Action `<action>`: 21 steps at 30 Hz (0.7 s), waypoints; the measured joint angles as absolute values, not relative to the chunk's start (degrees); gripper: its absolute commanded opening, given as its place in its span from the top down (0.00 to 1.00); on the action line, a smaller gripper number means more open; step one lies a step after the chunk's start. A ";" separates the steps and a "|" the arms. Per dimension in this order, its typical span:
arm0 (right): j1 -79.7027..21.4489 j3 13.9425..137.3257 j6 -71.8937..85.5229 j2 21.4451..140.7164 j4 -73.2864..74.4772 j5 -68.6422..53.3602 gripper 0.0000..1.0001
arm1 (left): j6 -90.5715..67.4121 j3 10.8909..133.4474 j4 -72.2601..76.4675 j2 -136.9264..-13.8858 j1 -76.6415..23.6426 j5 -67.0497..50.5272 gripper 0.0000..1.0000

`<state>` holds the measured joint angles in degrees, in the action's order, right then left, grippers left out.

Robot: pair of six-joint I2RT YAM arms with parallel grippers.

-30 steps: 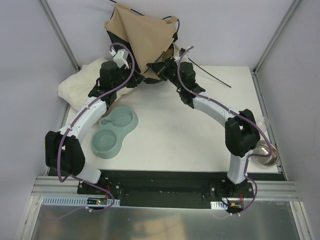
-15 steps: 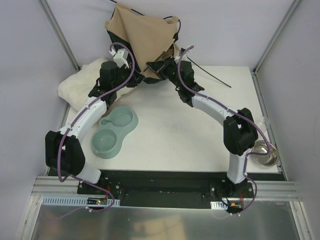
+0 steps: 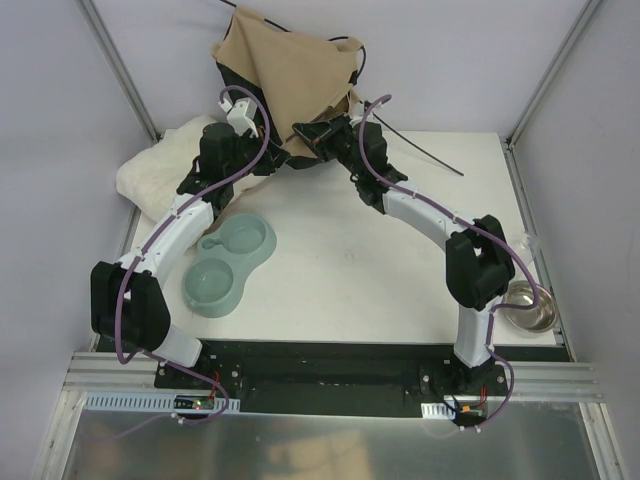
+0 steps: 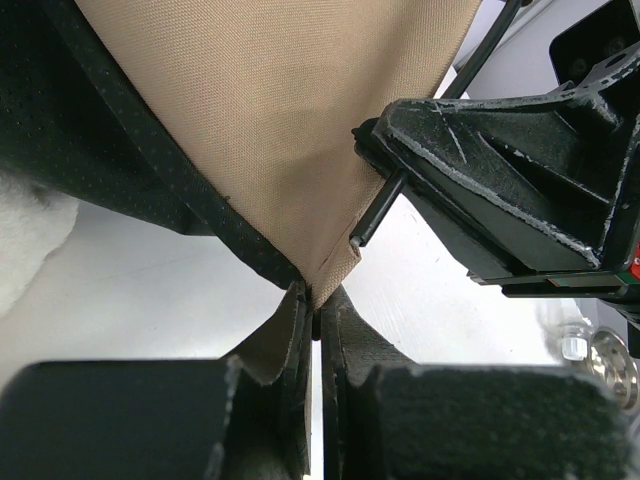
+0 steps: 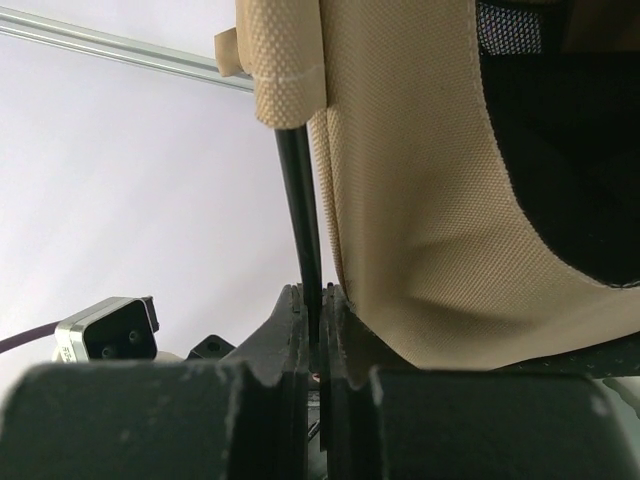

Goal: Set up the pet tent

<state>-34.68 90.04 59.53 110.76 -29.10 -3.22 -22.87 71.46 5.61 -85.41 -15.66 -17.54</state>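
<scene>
The pet tent [image 3: 290,75] is a crumpled heap of tan fabric with black inner panels at the table's far edge. My left gripper [image 4: 315,300] is shut on a bottom corner of the tan fabric [image 4: 300,130]; in the top view it [image 3: 280,155] sits at the tent's lower left. My right gripper [image 5: 315,300] is shut on a thin black pole [image 5: 298,190] that runs up into a tan sleeve [image 5: 285,80]. In the top view it [image 3: 305,133] is just right of the left one. The left wrist view shows that pole's end [image 4: 378,210] beside the fabric corner.
A white fluffy cushion [image 3: 160,165] lies at the back left under the left arm. A teal double bowl [image 3: 228,262] sits left of centre. A metal bowl [image 3: 528,305] is at the right edge. A loose black pole [image 3: 420,150] lies on the table behind the right arm.
The right arm has edged slightly left and forward with the pole, and the tent's top fabric has shifted a little to the right. The left arm holds its place.
</scene>
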 measured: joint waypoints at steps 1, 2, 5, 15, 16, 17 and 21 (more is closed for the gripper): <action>-34.68 90.13 59.27 110.78 -28.86 -3.20 1.00 | -22.87 71.44 5.56 -85.41 -15.66 -17.54 1.00; -34.68 90.19 58.98 110.78 -28.69 -3.20 1.00 | -22.87 71.44 5.56 -85.41 -15.66 -17.54 1.00; -34.68 90.37 57.21 110.78 -28.45 -3.22 1.00 | -22.87 71.44 5.56 -85.41 -15.66 -17.52 1.00; -34.68 90.30 49.58 110.78 -28.95 -3.88 1.00 | -22.87 71.44 5.26 -85.54 -15.68 -17.52 1.00; -34.70 90.26 48.86 110.78 -29.21 -3.99 1.00 | -22.87 71.46 5.26 -85.60 -15.68 -17.52 1.00; -34.70 90.15 48.14 110.78 -29.50 -4.19 1.00 | -22.85 71.46 5.23 -85.62 -15.68 -17.52 1.00; -34.70 89.23 45.67 110.76 -31.22 -5.08 1.00 | -22.85 71.55 4.93 -85.84 -15.68 -17.52 1.00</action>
